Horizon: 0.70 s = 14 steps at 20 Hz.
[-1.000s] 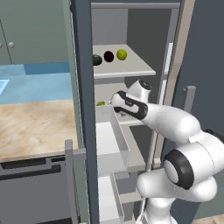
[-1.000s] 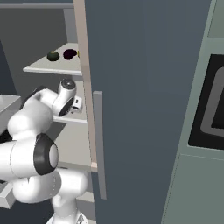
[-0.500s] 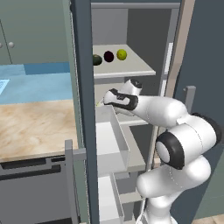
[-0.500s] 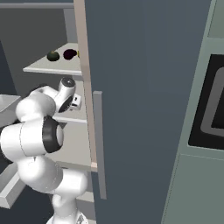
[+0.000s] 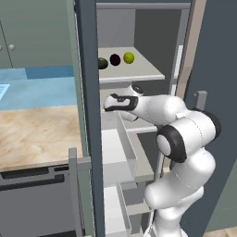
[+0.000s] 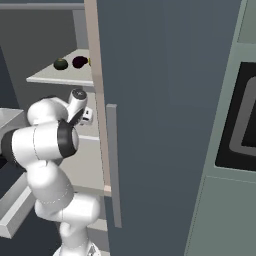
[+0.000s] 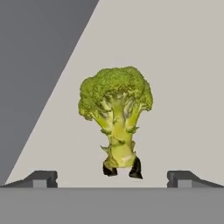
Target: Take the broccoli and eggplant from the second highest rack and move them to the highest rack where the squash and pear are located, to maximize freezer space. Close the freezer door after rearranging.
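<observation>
Broccoli (image 7: 115, 114) dead ahead of spread, empty gripper (image 7: 112, 177); stalk end points toward it, crown away.

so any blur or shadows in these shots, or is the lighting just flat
Hand view: sharp, flat light, the broccoli casts only a small dark patch at its stem, between the open tool tips. Left base view: slightly soft, evenly lit, the top rack pale. Right base view: the freezer door shows no glare.
</observation>
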{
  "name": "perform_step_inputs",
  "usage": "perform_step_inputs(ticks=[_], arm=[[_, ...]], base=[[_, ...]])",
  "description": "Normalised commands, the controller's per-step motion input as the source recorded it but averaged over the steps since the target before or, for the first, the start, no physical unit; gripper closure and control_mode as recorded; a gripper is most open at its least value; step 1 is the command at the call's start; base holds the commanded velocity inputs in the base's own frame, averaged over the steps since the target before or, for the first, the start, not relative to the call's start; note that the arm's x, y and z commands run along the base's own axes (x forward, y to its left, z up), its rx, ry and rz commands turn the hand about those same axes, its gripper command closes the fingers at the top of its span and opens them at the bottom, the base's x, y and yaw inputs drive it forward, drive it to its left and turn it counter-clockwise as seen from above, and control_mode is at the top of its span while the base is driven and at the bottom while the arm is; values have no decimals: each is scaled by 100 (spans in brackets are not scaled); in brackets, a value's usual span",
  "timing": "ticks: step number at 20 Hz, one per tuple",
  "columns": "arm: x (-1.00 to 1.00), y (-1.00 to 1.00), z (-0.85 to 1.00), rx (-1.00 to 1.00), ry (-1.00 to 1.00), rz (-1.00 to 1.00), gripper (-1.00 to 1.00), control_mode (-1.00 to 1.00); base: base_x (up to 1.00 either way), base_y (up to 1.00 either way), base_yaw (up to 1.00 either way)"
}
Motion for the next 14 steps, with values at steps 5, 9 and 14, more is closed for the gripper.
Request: perform_step_inputs(ticks=[5, 9, 14], arm=[[32, 8, -27, 0, 0, 2, -100, -100], [33, 9, -26, 0, 0, 1, -100, -100], [15, 14, -36, 0, 0, 1, 100, -100]], base=[[0, 0, 0], [0, 0, 0], [0, 0, 0]])
